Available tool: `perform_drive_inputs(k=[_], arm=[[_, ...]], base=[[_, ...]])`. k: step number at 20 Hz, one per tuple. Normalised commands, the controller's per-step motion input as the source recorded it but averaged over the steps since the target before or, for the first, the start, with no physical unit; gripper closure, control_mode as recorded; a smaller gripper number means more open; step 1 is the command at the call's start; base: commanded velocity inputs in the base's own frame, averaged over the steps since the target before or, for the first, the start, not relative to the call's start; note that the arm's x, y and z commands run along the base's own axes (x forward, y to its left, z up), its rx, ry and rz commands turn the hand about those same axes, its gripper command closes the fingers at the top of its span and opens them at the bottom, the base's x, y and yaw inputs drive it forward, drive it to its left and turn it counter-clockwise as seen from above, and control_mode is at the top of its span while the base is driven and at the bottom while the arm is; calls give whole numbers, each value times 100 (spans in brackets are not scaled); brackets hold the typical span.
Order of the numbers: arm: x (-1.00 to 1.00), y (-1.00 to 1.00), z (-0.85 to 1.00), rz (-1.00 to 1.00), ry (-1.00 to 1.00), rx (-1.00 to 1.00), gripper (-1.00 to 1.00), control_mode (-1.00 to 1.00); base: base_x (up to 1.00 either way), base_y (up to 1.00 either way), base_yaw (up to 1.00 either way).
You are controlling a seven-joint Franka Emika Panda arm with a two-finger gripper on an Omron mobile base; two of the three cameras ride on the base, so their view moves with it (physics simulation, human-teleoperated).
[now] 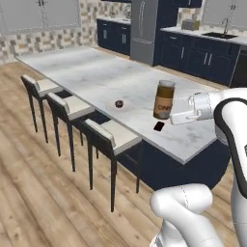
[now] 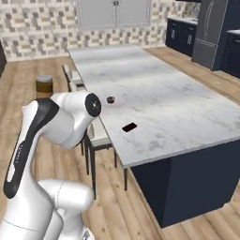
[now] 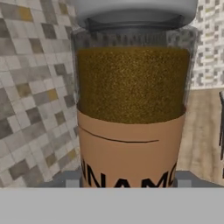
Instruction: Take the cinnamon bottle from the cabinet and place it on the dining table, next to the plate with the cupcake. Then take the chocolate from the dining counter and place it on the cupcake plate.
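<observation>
My gripper (image 1: 169, 115) is shut on the cinnamon bottle (image 1: 164, 99), a brown jar with a pale cap and an orange-brown label, held upright in the air. In the hand view the cinnamon bottle (image 3: 131, 109) stands close between my fingertips (image 3: 72, 182). Its top (image 2: 44, 86) pokes out behind my arm, left of the dining table (image 2: 178, 117). The cupcake (image 1: 118, 103) sits on the white plate (image 1: 126, 108) near the table's stool side. The dark chocolate (image 1: 158, 126) lies on the marble closer to me than the plate, also seen as chocolate (image 2: 129, 127) in front of the cupcake (image 2: 110, 99).
Three stools (image 1: 103, 132) line the table's near long side over wooden floor. Navy base cabinets (image 1: 198, 58), a steel fridge (image 1: 143, 29) and a sink (image 1: 219, 35) stand beyond the table. A tiled wall (image 2: 37, 28) runs behind.
</observation>
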Motion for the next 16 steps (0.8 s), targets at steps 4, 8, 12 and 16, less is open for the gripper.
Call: perform_drive_inputs(k=[4,8,12,16], arm=[[0,0,0,0,0,0,100,100],[0,0,0,0,0,0,100,100],[0,0,0,0,0,0,100,100],[0,0,0,0,0,0,100,100]], base=[[12,65,-37],[5,74,-22],[8,75,-24],[17,67,-33]])
